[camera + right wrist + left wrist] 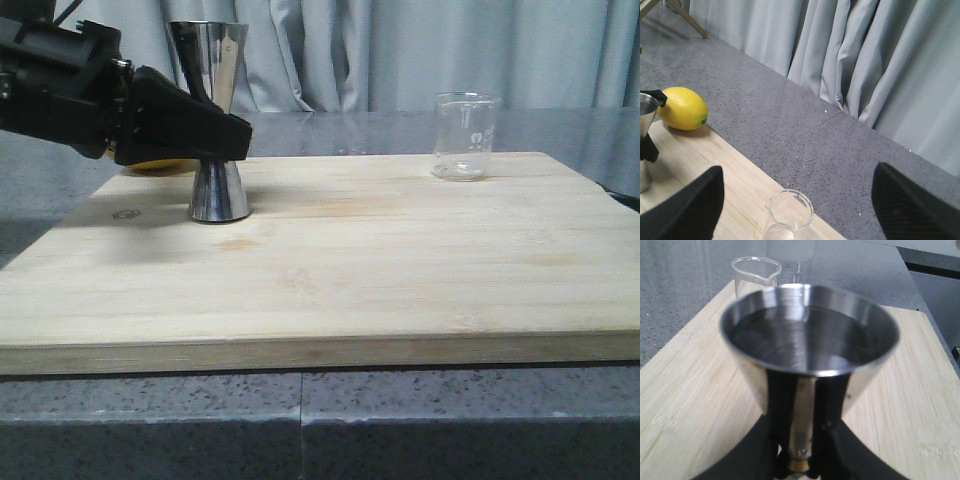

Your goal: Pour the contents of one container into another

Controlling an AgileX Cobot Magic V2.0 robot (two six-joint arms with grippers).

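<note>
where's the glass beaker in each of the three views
Front view: the glass beaker stands at the far right of the wooden board, apart from the steel jigger.
Left wrist view: only its rim and lip show behind the jigger's cup.
Right wrist view: it sits at the lower edge, between the two dark fingers.
Shared landmark: the wooden board, which the beaker stands on in every view.

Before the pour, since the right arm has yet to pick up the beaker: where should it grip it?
Grip the beaker around its straight cylindrical wall, mid-height, coming level from the right. It stands upright, and the right pincer is open above it.
</note>
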